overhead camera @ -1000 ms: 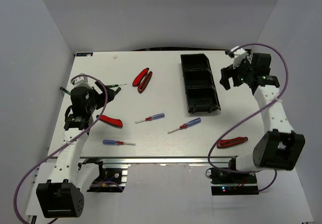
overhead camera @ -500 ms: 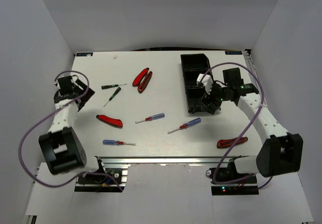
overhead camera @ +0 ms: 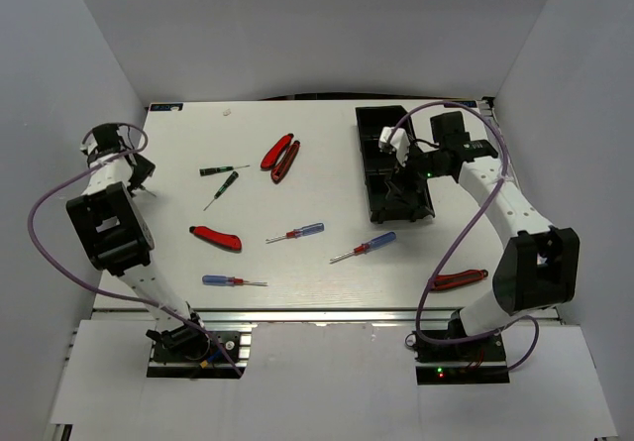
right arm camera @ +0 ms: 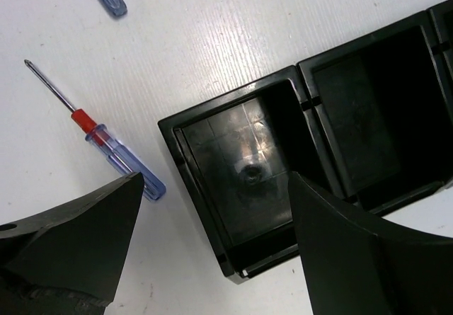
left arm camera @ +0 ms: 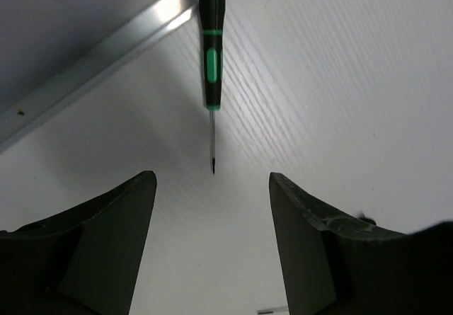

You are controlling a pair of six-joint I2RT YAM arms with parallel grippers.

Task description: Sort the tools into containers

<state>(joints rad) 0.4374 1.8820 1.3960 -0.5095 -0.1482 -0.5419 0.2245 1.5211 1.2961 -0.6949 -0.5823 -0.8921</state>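
Green-handled screwdriver (left arm camera: 211, 53) lay on the table (left arm camera: 340, 81) just ahead of the left gripper (left arm camera: 210, 180), whose jaws stood apart and empty. The right gripper (right arm camera: 216, 180), spread and empty, hovered over the tray (right arm camera: 226, 97)'s end compartment. Pickup seemed to be the step in hand; next, advance and pinch the handle.

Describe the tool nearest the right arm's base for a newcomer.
Find the black tray on the right half of the table, then come toward the near edge. A red-handled tool lies there alone, the only red-handled one on that half.
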